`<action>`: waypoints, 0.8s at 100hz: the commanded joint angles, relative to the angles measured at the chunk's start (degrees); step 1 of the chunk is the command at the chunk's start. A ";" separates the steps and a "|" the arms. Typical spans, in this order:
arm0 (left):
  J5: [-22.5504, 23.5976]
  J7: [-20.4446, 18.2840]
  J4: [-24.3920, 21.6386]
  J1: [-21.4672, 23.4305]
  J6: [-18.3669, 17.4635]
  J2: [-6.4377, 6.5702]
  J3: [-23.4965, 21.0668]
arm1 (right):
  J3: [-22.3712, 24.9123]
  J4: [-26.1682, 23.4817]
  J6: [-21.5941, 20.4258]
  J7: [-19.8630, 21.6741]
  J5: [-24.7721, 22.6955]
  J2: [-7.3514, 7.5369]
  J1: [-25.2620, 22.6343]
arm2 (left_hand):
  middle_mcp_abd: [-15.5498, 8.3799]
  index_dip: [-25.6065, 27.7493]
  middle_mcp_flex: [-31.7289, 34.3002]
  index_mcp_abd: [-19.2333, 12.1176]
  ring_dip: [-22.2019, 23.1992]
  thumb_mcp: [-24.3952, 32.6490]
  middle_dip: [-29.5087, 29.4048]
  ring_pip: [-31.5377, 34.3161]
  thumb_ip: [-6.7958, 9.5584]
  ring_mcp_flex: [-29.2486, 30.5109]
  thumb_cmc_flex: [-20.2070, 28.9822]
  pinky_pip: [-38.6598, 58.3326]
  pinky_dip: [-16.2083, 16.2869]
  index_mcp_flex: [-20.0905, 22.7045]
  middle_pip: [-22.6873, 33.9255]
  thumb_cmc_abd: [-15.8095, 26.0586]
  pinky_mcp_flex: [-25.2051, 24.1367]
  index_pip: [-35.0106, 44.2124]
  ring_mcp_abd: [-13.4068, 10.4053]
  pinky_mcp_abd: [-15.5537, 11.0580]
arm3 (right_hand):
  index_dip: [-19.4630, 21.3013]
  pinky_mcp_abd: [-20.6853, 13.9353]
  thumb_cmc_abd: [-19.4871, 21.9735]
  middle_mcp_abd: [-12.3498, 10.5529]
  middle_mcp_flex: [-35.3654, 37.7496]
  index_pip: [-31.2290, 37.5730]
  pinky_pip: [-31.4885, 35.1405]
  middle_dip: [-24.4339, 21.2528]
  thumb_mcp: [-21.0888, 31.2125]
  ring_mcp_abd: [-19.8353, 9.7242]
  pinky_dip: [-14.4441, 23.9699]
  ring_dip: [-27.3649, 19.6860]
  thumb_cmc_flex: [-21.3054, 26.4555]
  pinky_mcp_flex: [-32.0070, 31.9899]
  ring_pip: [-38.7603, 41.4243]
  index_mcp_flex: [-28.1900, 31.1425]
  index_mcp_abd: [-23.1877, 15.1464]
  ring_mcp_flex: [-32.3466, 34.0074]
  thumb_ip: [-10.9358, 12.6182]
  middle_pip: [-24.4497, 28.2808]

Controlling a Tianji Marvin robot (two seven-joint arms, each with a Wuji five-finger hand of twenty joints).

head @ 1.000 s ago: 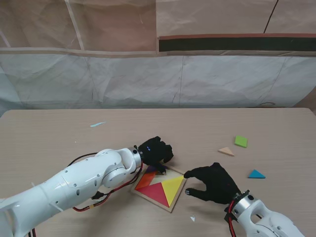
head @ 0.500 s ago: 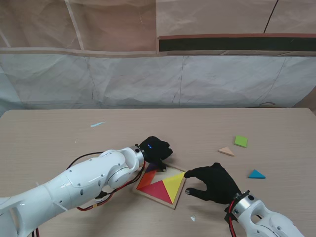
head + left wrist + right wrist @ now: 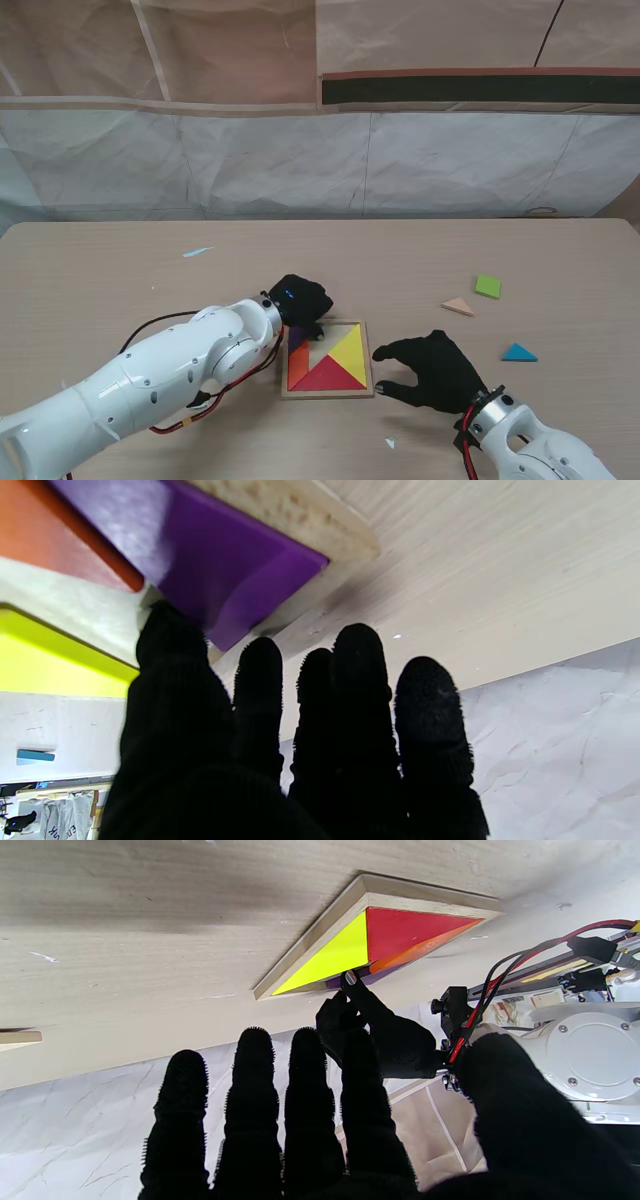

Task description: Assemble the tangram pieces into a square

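Note:
A wooden tray [image 3: 330,394] lies in front of me, square to the table edge. It holds a yellow triangle [image 3: 350,350], a red triangle [image 3: 328,375], an orange piece [image 3: 297,365] and a purple piece [image 3: 298,336]. My left hand [image 3: 298,298] sits over the tray's far left corner, with a fingertip on the purple piece [image 3: 220,565], which looks tilted and not flat in the tray. My right hand [image 3: 432,368] rests open just right of the tray, fingers spread and holding nothing. A green square [image 3: 488,287], a tan triangle [image 3: 458,306] and a blue triangle [image 3: 519,353] lie loose to the right.
A pale bare patch [image 3: 318,352] shows in the middle of the tray. A small light-blue scrap [image 3: 197,252] lies on the table at the far left. Red and black cables [image 3: 225,390] hang under my left forearm. A wrinkled pale sheet [image 3: 320,165] backs the table.
The tray has turned from a diagonal lie to square with the table edge. My left hand has shifted left and slightly farther with it. The right hand has hardly moved.

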 commanded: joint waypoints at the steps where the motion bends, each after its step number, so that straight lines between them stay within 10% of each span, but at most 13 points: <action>1: 0.57 -0.09 -0.66 0.77 -0.58 0.50 -0.71 | -0.23 -0.18 -0.26 0.77 -0.19 -0.20 0.00 | -0.63 -0.53 -2.89 1.69 -1.03 0.65 -1.62 -1.88 1.50 -2.93 1.62 -1.61 -0.68 -1.60 -2.49 0.97 -2.97 -5.47 1.40 1.37 | -0.35 0.13 1.35 -0.04 -1.22 0.28 -0.43 0.05 -0.59 -0.12 0.56 -0.23 0.47 -0.66 -0.10 0.45 -0.53 -0.95 0.22 0.00; 47: 4.95 9.01 -6.02 4.51 -8.02 0.66 -9.63 | 0.55 -0.29 0.35 -0.04 -1.29 -0.27 0.39 | -5.32 3.46 -15.37 -1.34 -1.72 0.38 -4.97 -12.87 2.76 -18.33 -6.74 -16.07 1.10 -15.88 -8.85 10.39 -22.91 -23.32 0.53 5.43 | -0.40 0.11 1.26 -0.03 -1.17 0.18 -0.43 0.03 -0.53 -0.20 0.55 -0.26 0.51 -0.57 -0.15 0.31 -0.62 -0.93 0.23 -0.01; 80: 4.23 2.94 -21.35 21.91 -14.00 2.68 -28.99 | 4.25 -1.28 -1.06 0.67 -4.66 0.03 2.00 | -6.98 1.73 -23.10 -4.36 -3.98 0.49 -7.65 -24.42 3.28 -30.08 -10.50 -30.40 -4.41 -23.75 -16.40 12.61 -35.97 -34.63 2.21 13.48 | -0.56 -0.08 -1.10 -0.32 -1.75 -0.46 -0.41 -0.04 0.03 -0.43 0.49 -0.37 1.28 -0.20 -0.31 -1.11 -0.75 -0.93 0.31 -0.20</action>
